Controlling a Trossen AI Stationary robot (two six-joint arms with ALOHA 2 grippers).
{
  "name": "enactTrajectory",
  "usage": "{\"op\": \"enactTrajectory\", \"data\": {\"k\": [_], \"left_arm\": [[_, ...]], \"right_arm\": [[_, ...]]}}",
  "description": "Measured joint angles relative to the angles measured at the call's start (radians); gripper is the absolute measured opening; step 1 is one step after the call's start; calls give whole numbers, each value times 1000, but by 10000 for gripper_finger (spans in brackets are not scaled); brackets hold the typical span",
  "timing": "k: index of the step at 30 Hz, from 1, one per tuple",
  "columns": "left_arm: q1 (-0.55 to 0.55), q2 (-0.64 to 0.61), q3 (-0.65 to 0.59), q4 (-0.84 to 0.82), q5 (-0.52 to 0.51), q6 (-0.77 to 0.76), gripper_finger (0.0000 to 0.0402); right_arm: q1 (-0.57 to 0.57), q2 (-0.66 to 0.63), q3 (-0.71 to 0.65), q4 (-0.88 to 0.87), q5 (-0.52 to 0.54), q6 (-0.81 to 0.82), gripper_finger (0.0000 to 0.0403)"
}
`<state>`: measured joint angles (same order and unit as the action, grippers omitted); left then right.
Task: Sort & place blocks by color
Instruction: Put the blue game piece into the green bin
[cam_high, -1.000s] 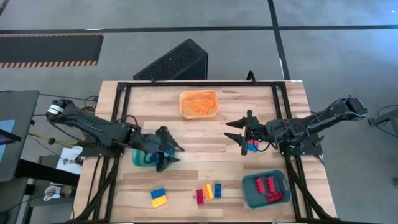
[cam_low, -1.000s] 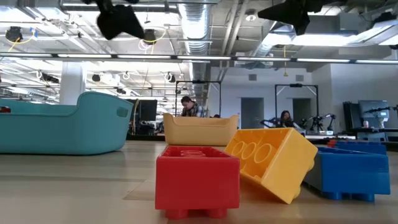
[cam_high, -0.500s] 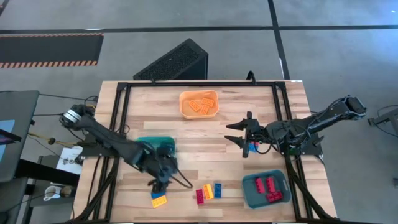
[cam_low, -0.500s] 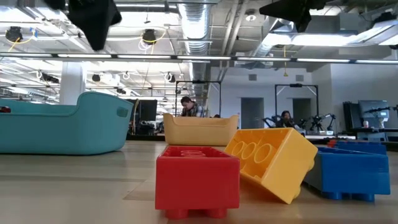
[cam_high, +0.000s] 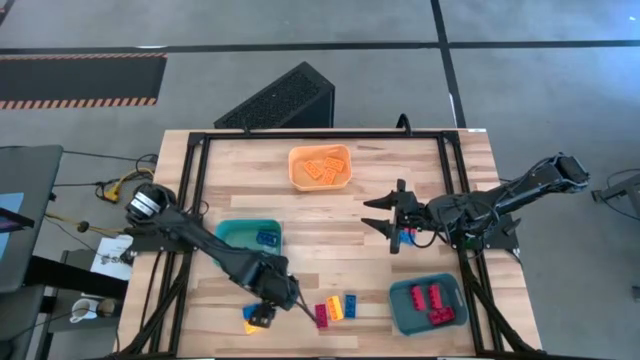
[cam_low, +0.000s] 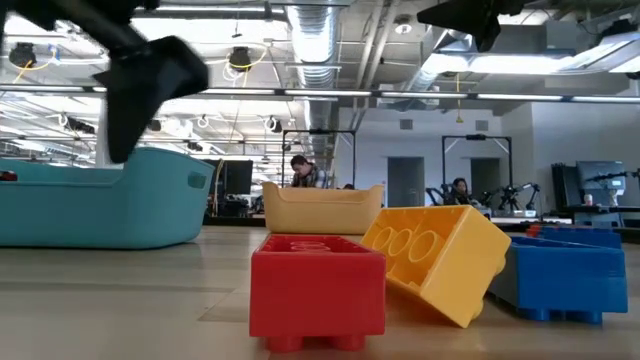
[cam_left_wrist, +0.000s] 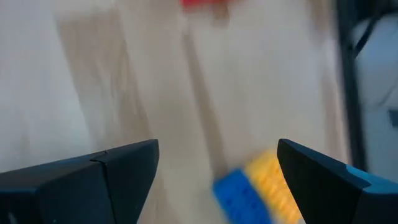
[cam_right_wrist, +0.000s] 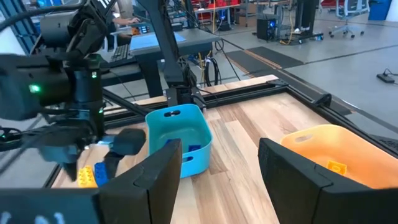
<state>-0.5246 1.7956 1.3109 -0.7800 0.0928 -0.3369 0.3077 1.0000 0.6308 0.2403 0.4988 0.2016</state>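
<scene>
Our left claw (cam_high: 262, 316) hangs low over the front of the worktop (cam_high: 330, 215), its fingers (cam_left_wrist: 112, 171) apart and holding nothing. Just under it lies a blue and yellow pair (cam_left_wrist: 258, 190) of blocks, joined side by side. A little further right stand three more blocks: red (cam_high: 321, 315), yellow (cam_high: 335, 308) and blue (cam_high: 350, 305), close together.

Our right claw (cam_high: 392, 217) waits above the right middle of the worktop, fingers apart. Something small in blue and red shows just beside it in the high view, but we cannot say whether the claw carries it.

Further out are the bins. The teal bin on the left (cam_high: 228, 236) has a blue block (cam_high: 266, 238) inside. The orange bin (cam_high: 320, 167) at the back holds yellow pieces, and the teal bin (cam_high: 400, 308) at the front right holds red ones.

We judge that the step in hand is the reach for the blue and yellow pair. The next move calls for lowering the claw squarely around one block and closing, and the joined pair may need separating.

The left arm covers part of this pair from above, and the wrist view is blurred, so we cannot make out its exact position.
</scene>
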Motion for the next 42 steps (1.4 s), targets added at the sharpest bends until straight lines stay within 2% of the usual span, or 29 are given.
{"op": "enactTrajectory", "data": {"k": [7, 21, 26, 33, 39, 42], "left_arm": [[-68, 0, -1, -241, -69, -37, 309], [-220, -3, -62, -254, -102, -243, 309], [-233, -66, -140, -177, -100, -326, 309], [-231, -225, -275, -33, -174, -458, 309], [-248, -201, -321, 126, -185, -498, 309], [-255, -164, -321, 141, -186, -499, 309]], "right_arm": [[0, 0, 0, 0, 0, 0, 235], [0, 0, 0, 0, 0, 8, 235], [2, 0, 0, 0, 0, 10, 235], [6, 0, 0, 0, 0, 10, 235], [6, 0, 0, 0, 0, 10, 235], [6, 0, 0, 0, 0, 10, 235]]}}
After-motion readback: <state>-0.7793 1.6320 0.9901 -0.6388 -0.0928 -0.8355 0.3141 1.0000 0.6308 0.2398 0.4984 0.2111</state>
